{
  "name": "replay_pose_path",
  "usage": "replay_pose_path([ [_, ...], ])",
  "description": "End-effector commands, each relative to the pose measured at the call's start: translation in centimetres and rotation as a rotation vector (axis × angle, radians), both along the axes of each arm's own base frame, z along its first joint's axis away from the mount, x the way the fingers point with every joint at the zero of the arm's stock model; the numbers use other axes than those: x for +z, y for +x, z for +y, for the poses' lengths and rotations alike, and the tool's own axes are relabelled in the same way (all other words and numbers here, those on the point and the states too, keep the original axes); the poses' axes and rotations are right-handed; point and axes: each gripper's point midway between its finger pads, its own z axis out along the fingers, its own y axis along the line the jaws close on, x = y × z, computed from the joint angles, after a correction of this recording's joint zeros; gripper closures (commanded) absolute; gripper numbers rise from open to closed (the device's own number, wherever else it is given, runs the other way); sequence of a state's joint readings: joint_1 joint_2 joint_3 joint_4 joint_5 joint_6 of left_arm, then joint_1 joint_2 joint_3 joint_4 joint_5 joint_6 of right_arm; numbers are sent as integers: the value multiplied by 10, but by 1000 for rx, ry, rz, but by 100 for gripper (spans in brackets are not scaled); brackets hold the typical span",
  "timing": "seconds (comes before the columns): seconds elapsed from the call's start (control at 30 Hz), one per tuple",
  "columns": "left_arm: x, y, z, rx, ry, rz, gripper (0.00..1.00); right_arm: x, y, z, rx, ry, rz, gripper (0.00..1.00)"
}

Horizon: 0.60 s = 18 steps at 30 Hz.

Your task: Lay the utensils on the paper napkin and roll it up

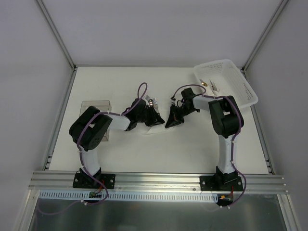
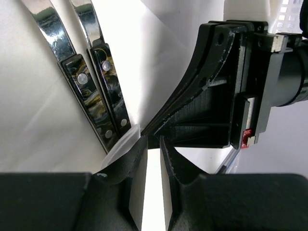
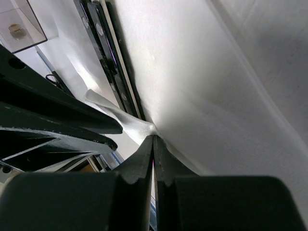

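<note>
Where the arms are meeting: both grippers are facing each other tip to tip over the paper napkin (image 3: 137, 126), a little left of centre on the table (image 1: 192, 149) in the top view.
Right gripper (image 3: 153, 139): its fingers (image 3: 139, 163) are pressing flat together with no gap, pinching a raised peak of the napkin's edge at lower centre of the right wrist view.
Left gripper (image 2: 154, 142): its fingers (image 2: 127, 166) are standing a narrow slit apart at lower centre of the left wrist view. White paper is showing in the slit, and a curled flap is lying against the outer face of the left-hand finger. Whether they are clamping the sheet cannot be told.
Utensils (image 2: 103, 91): two pieces are lying side by side on the napkin, nearly touching. Their black riveted handles are pointing toward lower centre of the left wrist view and their shiny shafts are running off the upper left. Both long axes are lying parallel on a steep diagonal.
Basket (image 1: 226, 84): it is sitting at the upper right of the top view, well apart, with more cutlery lying inside.
Clear box (image 1: 96, 108): it is standing at the left, beside the left arm.
</note>
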<state>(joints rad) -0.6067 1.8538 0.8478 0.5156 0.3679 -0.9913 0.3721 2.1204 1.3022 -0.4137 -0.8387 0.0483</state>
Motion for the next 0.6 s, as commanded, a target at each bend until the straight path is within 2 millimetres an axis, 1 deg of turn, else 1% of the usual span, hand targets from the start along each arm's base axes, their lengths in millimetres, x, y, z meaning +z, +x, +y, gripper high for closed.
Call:
replay_pose_path([
  [0.0,-5,4,1,14,-35,10,83,-13,1,-5,11,-67,-13,95],
  [0.23,-29,2,13,58,-31,73,85,-12,1,-5,13,-69,-16,96],
  [0.43,-35,1,16,64,-42,66,85,-12,1,-6,17,-68,-17,95],
  [0.53,-41,1,16,65,-48,71,85,-3,1,-4,25,-48,-30,92],
  [0.57,-43,1,16,64,-47,77,86,1,2,-4,43,-40,-58,92],
])
